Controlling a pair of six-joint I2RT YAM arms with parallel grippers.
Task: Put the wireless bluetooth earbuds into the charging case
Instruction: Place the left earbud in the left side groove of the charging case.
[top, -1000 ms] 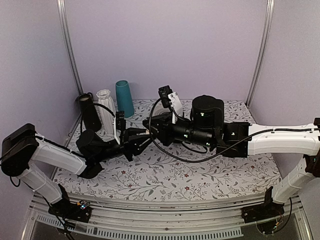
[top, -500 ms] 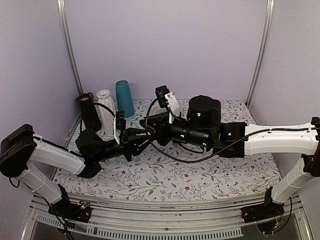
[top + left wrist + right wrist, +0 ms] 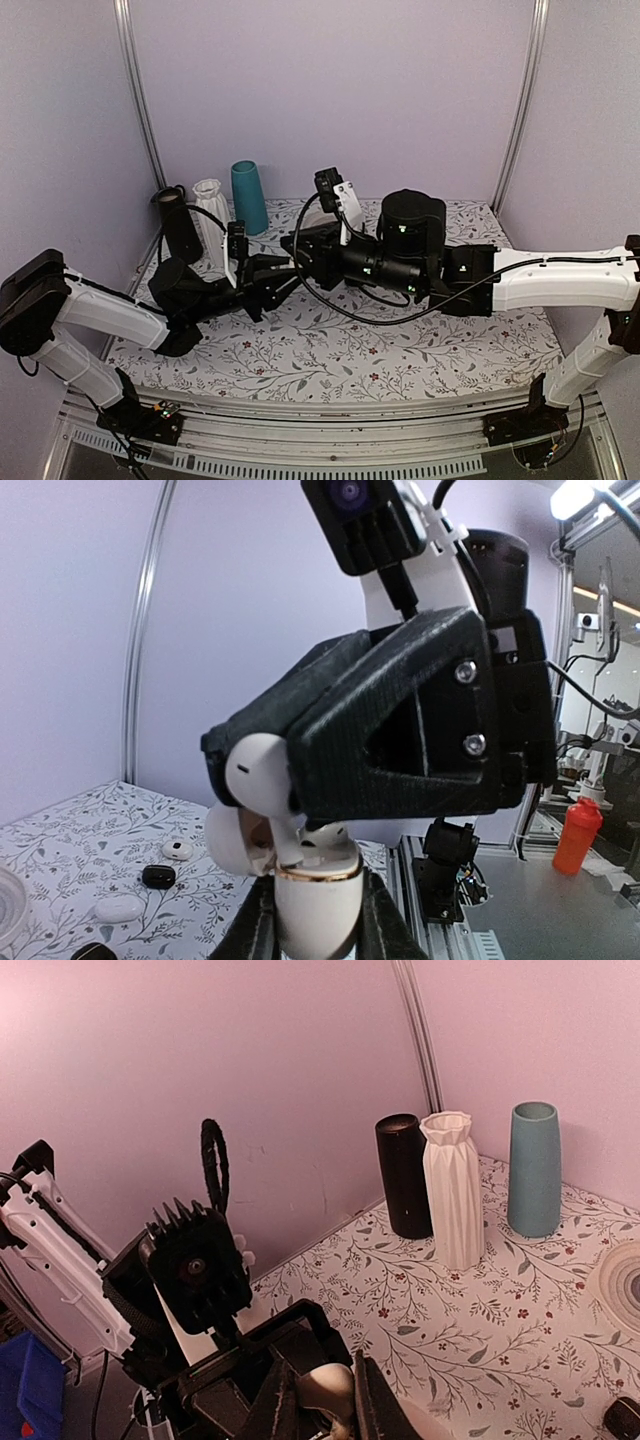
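Top external: left tool meets right tool midair.

No word, label, brand or number can be read in any of the three views. The small pale marks on the black joint housings of the right arm, seen from above, are too small to make out as writing.
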